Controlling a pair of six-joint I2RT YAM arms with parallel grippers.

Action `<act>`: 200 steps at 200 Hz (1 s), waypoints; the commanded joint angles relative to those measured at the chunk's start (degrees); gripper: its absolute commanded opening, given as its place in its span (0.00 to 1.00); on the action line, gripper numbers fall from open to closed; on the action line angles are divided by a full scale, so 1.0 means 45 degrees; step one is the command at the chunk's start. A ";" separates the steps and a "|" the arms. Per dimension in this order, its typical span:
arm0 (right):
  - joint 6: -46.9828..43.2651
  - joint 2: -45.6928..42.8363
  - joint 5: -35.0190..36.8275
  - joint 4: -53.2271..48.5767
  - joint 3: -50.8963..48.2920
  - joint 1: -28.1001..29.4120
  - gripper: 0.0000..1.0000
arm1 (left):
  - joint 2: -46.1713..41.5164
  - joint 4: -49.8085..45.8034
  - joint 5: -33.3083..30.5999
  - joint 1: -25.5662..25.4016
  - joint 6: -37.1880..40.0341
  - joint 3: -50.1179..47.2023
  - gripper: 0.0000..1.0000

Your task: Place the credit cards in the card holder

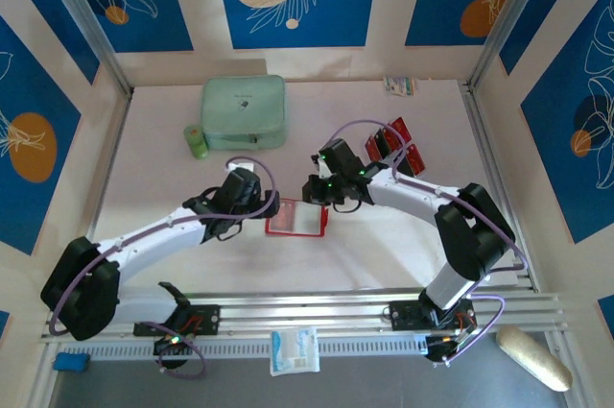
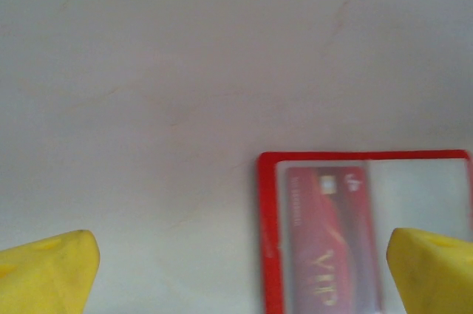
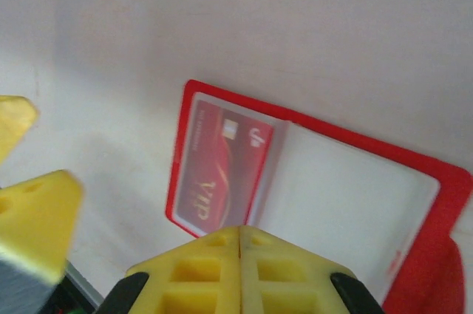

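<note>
The card holder (image 1: 295, 219) lies open and flat on the table between the two grippers. One red credit card (image 3: 222, 170) marked VIP sits inside its left clear sleeve (image 2: 319, 244); the right sleeve (image 3: 340, 203) holds nothing. More red credit cards (image 1: 393, 147) with dark bands stand in a clear stand at the back right. My left gripper (image 1: 264, 204) hovers at the holder's left edge, fingers wide open (image 2: 240, 277) with nothing between them. My right gripper (image 1: 318, 193) is above the holder's far edge, its yellow fingers pressed together (image 3: 240, 234) and holding nothing.
A mint-green case (image 1: 244, 112) sits at the back left with a small green roll (image 1: 196, 141) beside it. A small packet (image 1: 400, 86) lies by the back wall. The left gripper's yellow fingers (image 3: 33, 214) show at the left of the right wrist view.
</note>
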 commanded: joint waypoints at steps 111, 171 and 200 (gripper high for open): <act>0.0337 0.1084 0.0990 0.1115 -0.1519 -0.0368 0.05 | 0.2328 0.0646 0.1216 -0.1298 -0.0733 0.0925 0.99; -0.0023 0.1333 0.0701 0.1199 -0.1634 -0.0518 0.04 | 0.3006 0.0789 0.1255 -0.1407 -0.0666 0.0954 1.00; -0.0161 0.1349 0.0464 0.1307 -0.1720 -0.0625 0.04 | 0.3347 0.0832 0.1362 -0.1440 -0.0628 0.1032 0.99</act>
